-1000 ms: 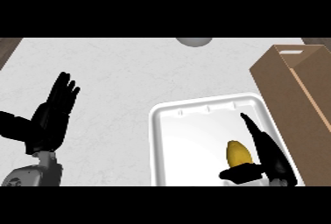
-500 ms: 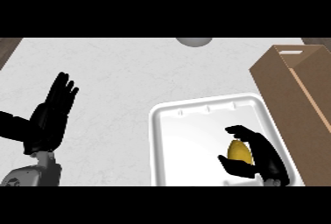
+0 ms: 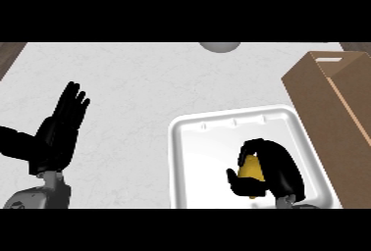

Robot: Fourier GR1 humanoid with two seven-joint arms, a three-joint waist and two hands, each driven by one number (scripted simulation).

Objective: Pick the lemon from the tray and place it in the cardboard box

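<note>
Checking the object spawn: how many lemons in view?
1. The lemon lies in the white tray, lower right, with the right hand curled round it. That hand covers part of the tray, so another could be hidden.

One view only, from the head, looking steeply down on the desk (image 3: 145, 78) at close range. Forearms enter from the lower edge; the tray (image 3: 190, 162) and box (image 3: 326, 98) lie right.

Lemon (image 3: 251, 168) in tray (image 3: 196, 147), left of cardboard box (image 3: 330, 93)
</note>
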